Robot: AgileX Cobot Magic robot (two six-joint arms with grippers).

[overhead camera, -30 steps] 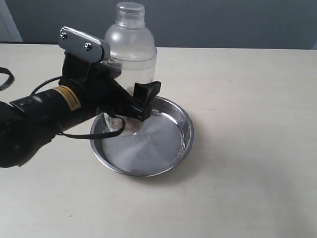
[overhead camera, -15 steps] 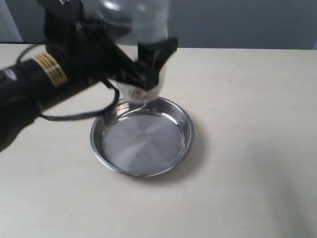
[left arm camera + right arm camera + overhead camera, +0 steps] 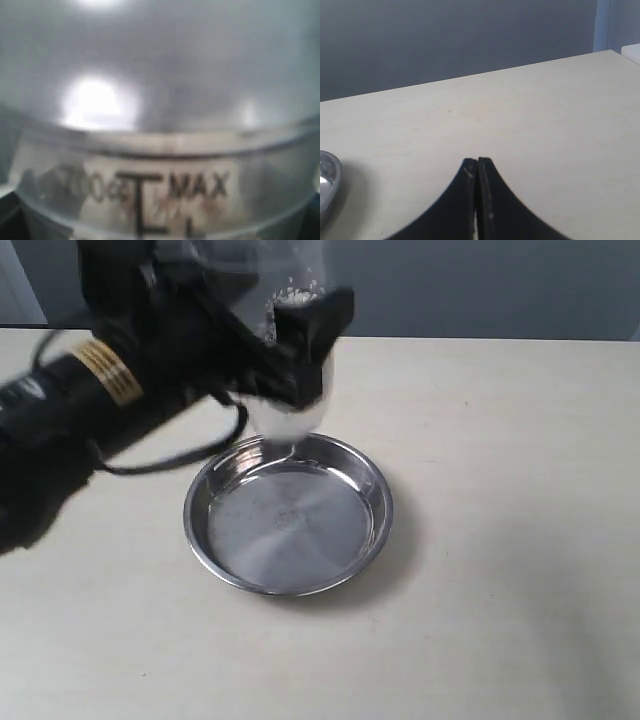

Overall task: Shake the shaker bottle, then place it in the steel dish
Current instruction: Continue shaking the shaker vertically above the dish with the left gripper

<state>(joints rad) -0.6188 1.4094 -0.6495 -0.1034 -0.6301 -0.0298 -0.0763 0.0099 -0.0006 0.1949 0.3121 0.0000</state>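
Observation:
My left gripper (image 3: 300,345) is shut on the shaker bottle (image 3: 292,415) and holds it in the air above the far rim of the steel dish (image 3: 300,540). The bottle is motion-blurred and its cap is cut off by the top of the exterior view. White grains show high inside it. In the left wrist view the frosted bottle (image 3: 165,95) fills the picture, with a printed "MAX" mark; the dark fingertips show at the bottom corners there. The dish lies flat on the table with nothing in it. My right gripper (image 3: 477,163) is shut on nothing, low over the table to the dish's right.
The light beige table (image 3: 500,440) spreads round the dish. A grey wall stands behind the table's far edge. The rim of the steel dish (image 3: 327,175) shows at the side of the right wrist view. The left arm's black cable (image 3: 170,460) hangs near the dish.
The left gripper has lifted the bottle higher, and it is now blurred with motion. The grains have moved higher inside. The dish has stayed put.

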